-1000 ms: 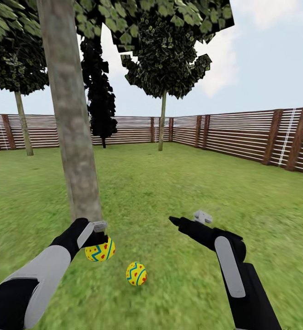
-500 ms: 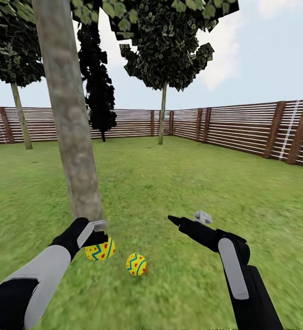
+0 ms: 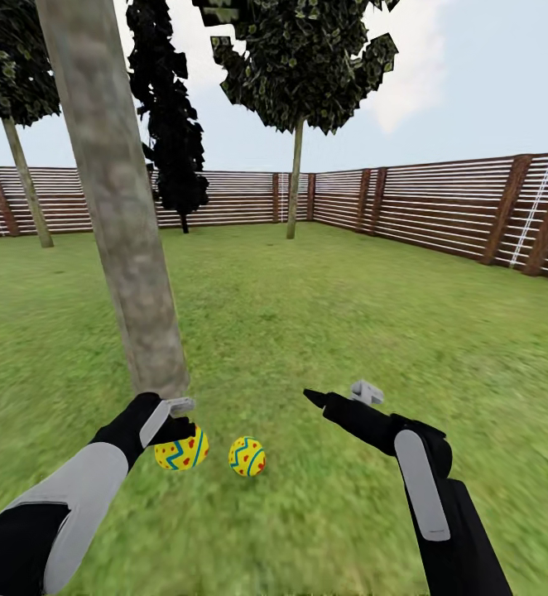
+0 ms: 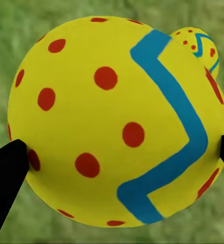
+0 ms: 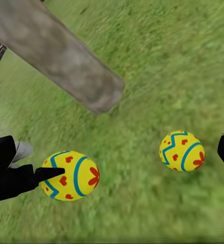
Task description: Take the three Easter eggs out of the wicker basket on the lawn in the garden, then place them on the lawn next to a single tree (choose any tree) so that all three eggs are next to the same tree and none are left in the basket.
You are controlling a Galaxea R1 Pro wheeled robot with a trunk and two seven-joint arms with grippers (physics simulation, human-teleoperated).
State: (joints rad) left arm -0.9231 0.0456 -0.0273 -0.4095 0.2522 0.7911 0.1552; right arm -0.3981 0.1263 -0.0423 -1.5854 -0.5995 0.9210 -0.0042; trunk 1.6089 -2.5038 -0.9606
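Now, with the left gripper (image 3: 177, 424) clamped on an egg (image 3: 181, 449) just beside the tree (image 3: 117, 207), lower it gently to the lawn (image 3: 324, 314) near the lying egg (image 3: 247, 456) before parting the fingers; the right gripper (image 3: 340, 397) is spread, empty.

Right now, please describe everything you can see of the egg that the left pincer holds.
The held egg is glossy yellow, painted with red dots and a blue zigzag band. The left pincer is shut on it, one black fingertip pressing each side. It hangs low over the lawn, near the base of the thick grey-brown tree trunk; whether it touches the grass cannot be told. A second egg lies on the grass close beside it, apart from it.
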